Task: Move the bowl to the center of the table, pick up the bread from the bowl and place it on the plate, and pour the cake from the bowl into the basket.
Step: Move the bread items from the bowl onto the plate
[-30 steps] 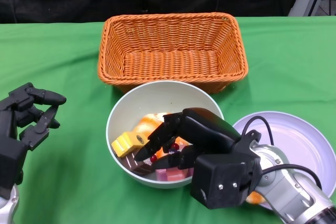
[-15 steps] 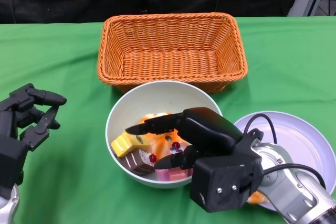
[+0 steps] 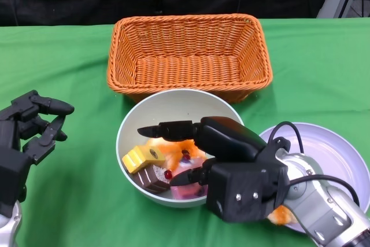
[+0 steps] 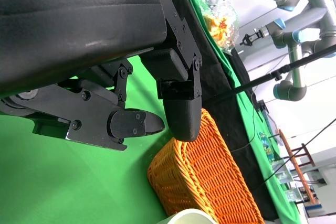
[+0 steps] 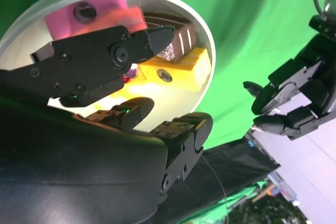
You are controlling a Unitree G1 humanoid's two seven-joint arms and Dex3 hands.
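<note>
Woven wicker basket (image 3: 189,55), smooth glossy bowl (image 3: 173,103), matt green cloth table (image 3: 81,189), glossy plate (image 3: 335,157)

Green cloth on the desk (image 3: 69,62), orange woven basket (image 3: 189,56), pale bowl (image 3: 173,105) with yellow, brown and pink pieces, lilac plate (image 3: 341,160), black right hand (image 3: 179,151).

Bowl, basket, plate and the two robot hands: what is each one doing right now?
bowl: upright, holding cake pieces.
basket: upright, empty.
plate: flat, orange food at its near edge.
right hand: fingers spread inside bowl, holding nothing.
left hand: nearly closed, off to the side.
</note>
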